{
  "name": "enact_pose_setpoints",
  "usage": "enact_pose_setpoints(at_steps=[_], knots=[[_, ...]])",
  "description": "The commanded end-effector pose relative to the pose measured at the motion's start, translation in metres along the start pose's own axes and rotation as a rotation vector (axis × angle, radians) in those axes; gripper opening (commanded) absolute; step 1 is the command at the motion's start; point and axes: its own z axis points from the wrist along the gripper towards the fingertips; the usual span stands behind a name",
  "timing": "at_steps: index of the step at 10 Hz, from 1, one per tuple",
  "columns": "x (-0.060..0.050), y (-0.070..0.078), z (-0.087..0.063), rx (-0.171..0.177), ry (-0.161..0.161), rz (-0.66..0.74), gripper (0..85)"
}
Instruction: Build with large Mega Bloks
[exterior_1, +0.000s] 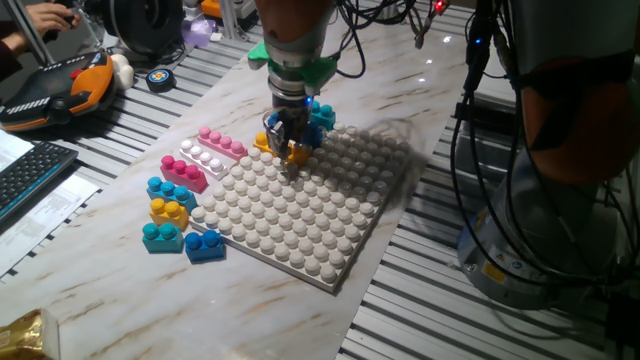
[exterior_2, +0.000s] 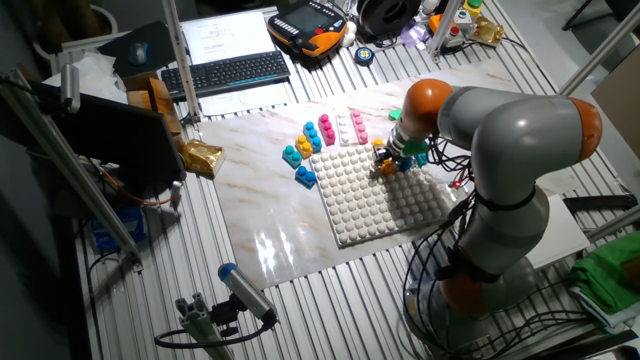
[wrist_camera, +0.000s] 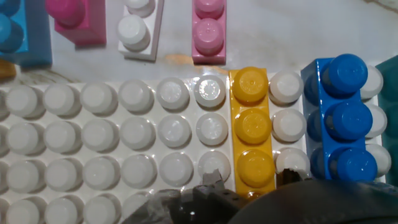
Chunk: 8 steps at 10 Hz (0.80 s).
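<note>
My gripper (exterior_1: 291, 143) straddles the orange-yellow brick (wrist_camera: 251, 127) seated on the baseplate (exterior_1: 300, 215) beside the blue brick (wrist_camera: 342, 118); whether the fingers pinch it, I cannot tell. It looks light, rigid and slick, best gripped across its long sides. The fingertips are cropped in hand view.

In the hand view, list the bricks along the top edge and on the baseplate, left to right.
Light-blue brick → magenta brick → white brick → pink brick → orange-yellow brick → blue brick → teal brick.
</note>
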Motion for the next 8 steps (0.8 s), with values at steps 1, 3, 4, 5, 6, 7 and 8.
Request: enact_pose_setpoints(at_steps=[1,3,4,5,6,7,8], knots=[[-0.005,0.003,-0.006,0.001,0.004,-0.001,54.0],[-0.024,0.011,-0.020,-0.010,0.005,0.022,54.3],[-0.035,0.015,-0.025,0.002,0.020,0.022,54.3],[-0.047,0.019,-0.030,0.019,0.028,0.025,54.3],[-0.059,0.024,-0.034,0.044,0.032,0.027,54.3],[-0.068,0.027,-0.033,0.057,0.030,0.030,54.3],[-0.073,0.029,-0.030,0.067,0.023,0.028,54.0]])
